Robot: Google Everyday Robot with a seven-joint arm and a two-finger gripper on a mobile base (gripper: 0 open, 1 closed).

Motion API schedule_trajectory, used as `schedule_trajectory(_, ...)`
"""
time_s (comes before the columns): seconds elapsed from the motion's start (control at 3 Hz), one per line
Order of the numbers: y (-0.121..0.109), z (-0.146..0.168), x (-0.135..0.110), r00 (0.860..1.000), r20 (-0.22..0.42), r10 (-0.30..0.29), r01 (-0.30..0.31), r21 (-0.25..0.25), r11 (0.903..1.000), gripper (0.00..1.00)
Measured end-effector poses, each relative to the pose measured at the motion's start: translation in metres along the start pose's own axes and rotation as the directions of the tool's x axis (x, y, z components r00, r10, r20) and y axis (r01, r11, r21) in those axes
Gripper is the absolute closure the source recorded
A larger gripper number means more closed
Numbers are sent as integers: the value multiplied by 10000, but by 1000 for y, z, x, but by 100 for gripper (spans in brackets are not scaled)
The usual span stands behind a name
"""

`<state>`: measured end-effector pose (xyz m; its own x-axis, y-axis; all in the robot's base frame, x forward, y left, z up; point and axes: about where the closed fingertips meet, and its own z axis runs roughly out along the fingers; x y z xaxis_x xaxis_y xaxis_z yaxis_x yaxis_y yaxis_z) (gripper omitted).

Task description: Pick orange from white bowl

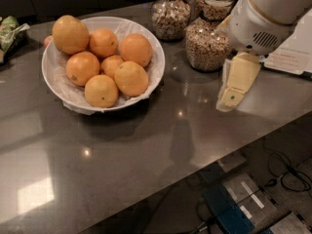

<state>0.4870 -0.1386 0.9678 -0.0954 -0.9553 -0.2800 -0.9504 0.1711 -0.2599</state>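
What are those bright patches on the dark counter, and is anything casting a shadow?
Camera view: the counter mirrors light, with a pale patch lower left and small glints nearer the middle. The white bowl throws a soft shadow on its near side. The gripper, hanging right of the bowl by a glass jar, leaves a dim dark shape on the counter.

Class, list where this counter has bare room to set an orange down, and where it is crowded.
Bare: the counter in front of the white bowl, and the strip between bowl and gripper, hanging at right. Crowded: behind, around the glass jars.
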Motion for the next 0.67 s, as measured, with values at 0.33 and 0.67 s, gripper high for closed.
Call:
schedule_trajectory(0.33, 0, 0, 0, 10000, 5, -1, 1, 1, 10000, 0)
schedule_trajectory(0.67, -11, 19, -27, 9971, 766, -43, 36, 91, 10000, 0)
